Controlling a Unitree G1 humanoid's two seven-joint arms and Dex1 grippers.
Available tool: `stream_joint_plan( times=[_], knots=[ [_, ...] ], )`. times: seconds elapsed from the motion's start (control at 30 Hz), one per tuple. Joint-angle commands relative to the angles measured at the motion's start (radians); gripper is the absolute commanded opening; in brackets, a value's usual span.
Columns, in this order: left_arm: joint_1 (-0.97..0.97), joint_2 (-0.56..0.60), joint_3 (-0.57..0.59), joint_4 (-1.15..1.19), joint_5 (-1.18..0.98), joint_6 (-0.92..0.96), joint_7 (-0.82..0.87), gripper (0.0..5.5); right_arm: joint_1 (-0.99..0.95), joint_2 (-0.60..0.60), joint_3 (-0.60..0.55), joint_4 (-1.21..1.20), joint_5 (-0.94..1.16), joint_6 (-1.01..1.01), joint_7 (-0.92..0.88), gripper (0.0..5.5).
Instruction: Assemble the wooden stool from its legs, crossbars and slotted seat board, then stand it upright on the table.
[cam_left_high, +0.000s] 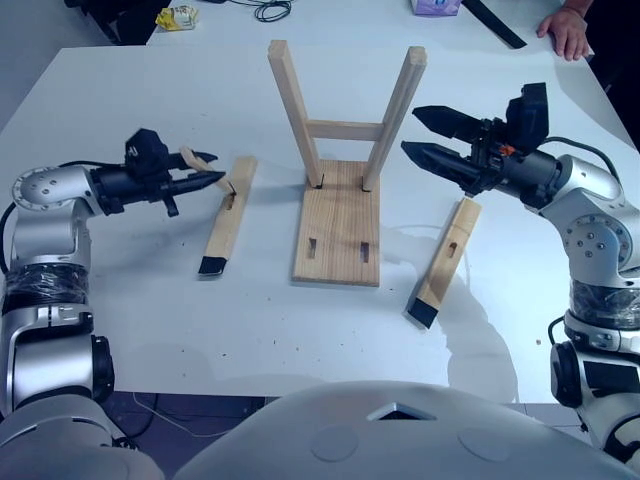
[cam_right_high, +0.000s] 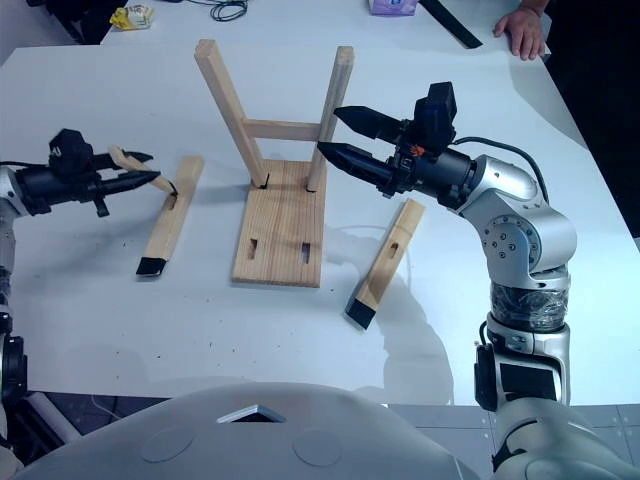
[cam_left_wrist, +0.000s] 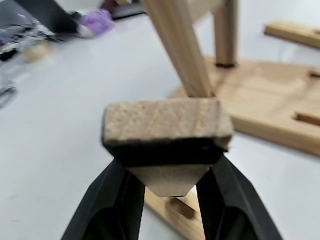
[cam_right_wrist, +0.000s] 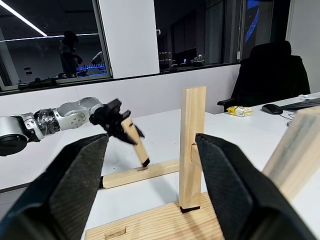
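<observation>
While your left gripper (cam_left_high: 215, 168) is pinching the crossbar (cam_right_wrist: 132, 137) tight between its fingers, the bar is slanting down and inward, its lower tip meeting the slot (cam_left_high: 232, 196) of the left leg (cam_left_high: 226, 225). That leg is lying flat just left of the board (cam_left_high: 340, 245), its long axis running away from you. I judge you are pushing along the bar's own axis into the slot, so the tilt is what matters; whether the tip is seated I cannot tell. Your right gripper (cam_left_high: 409, 130) is hanging with fingers spread wide, just beside the upright leg (cam_left_high: 398, 110), and is lying nearer to the right leg (cam_left_high: 447, 255) on the table.
</observation>
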Motion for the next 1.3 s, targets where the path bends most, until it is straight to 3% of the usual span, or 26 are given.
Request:
stream_joint_plan(
  times=[0.03,0.33,0.77,1.17,1.3],
  knots=[
    [-0.038,0.038,-0.006,0.038,0.022,-0.044,-0.051,1.3,0.023,-0.005,-0.001,-0.014,-0.001,-0.009,-0.009,3.22],
    [-0.116,0.027,0.022,0.057,-0.012,-0.024,-0.074,1.3,0.034,0.0,0.007,-0.024,0.005,-0.007,-0.021,3.22],
    [-0.14,0.011,-0.076,0.216,0.089,-0.165,-0.137,1.3,0.035,0.012,0.014,-0.02,0.008,-0.009,-0.028,3.22],
    [-0.11,0.004,-0.045,0.051,-0.02,0.011,-0.174,1.3,0.055,0.029,0.015,-0.037,0.009,-0.013,-0.054,3.22],
    [-0.214,0.042,-0.055,0.166,0.057,-0.104,-0.152,1.3,0.07,0.037,0.016,-0.044,0.007,-0.02,-0.063,3.22]
  ],
)
